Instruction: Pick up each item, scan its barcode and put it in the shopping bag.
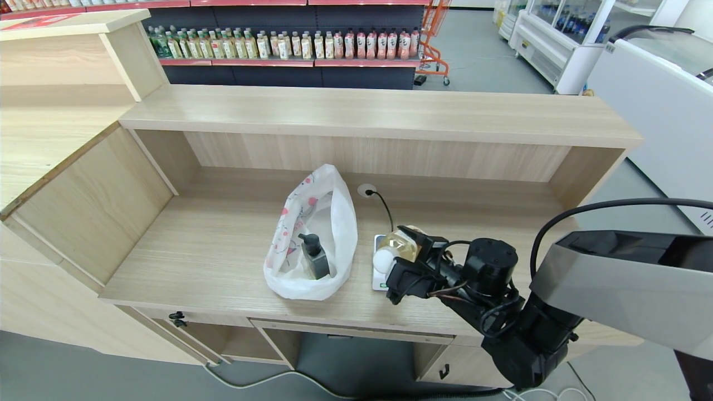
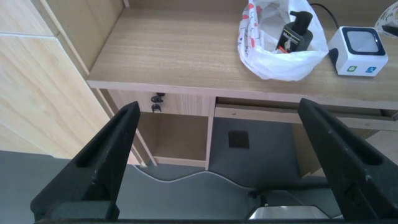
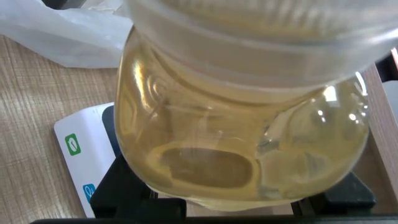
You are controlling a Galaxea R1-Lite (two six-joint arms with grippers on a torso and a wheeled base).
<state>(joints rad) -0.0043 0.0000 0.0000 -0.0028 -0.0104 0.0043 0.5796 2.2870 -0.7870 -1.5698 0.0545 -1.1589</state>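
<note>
Head view: right tool point(image 1: 409, 257) clamped on a clear plastic bottle of yellowish liquid point(image 1: 396, 246), held tilted just above a small white square barcode scanner point(image 1: 379, 281) on the pale wooden worktop point(image 1: 211, 250). Just beside the scanner, a white printed plastic shopping bag point(image 1: 340, 223), mouth open, with a dark pump bottle point(image 1: 315, 259) standing inside

Left wrist view: left tool point(image 2: 219, 112) released, fingers point(image 2: 112, 149) spread wide, held up in front of the worktop point(image 2: 168, 50) edge, well apart from bag point(image 2: 273, 62), pump bottle point(image 2: 295, 37) and scanner point(image 2: 357, 53)

Right wrist view: bottle point(image 3: 242, 124) close up between dark fingers point(image 3: 121, 190), scanner point(image 3: 78, 155) directly beneath, bag point(image 3: 68, 31) next to it
</note>
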